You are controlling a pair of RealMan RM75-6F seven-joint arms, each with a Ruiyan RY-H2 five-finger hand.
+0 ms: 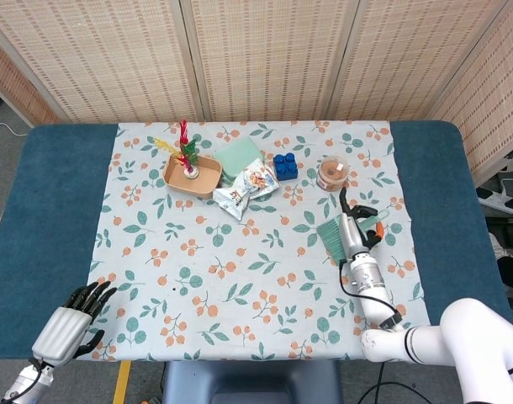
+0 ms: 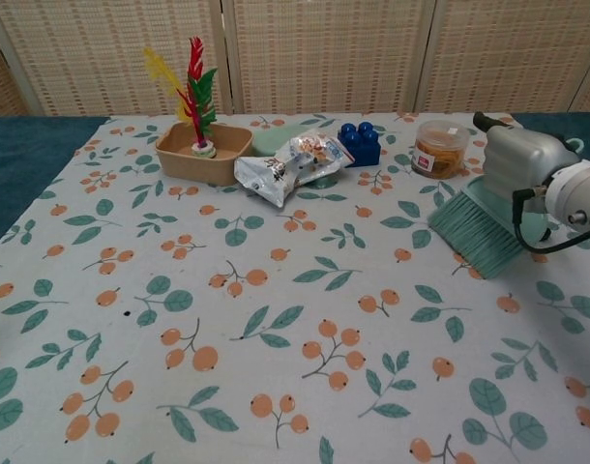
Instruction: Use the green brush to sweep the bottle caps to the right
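1. The right hand (image 2: 523,164) grips the green brush (image 2: 477,224), bristles on the tablecloth (image 1: 240,278) near the table's right edge.
2. The bottle caps sit mostly hidden behind hand and brush (one shows in part).
3. The left hand (image 1: 70,324) lies spread, empty, at the table's front-left corner.

The green brush (image 2: 474,228) sits tilted at the cloth's right side, bristles fanned toward the near left.
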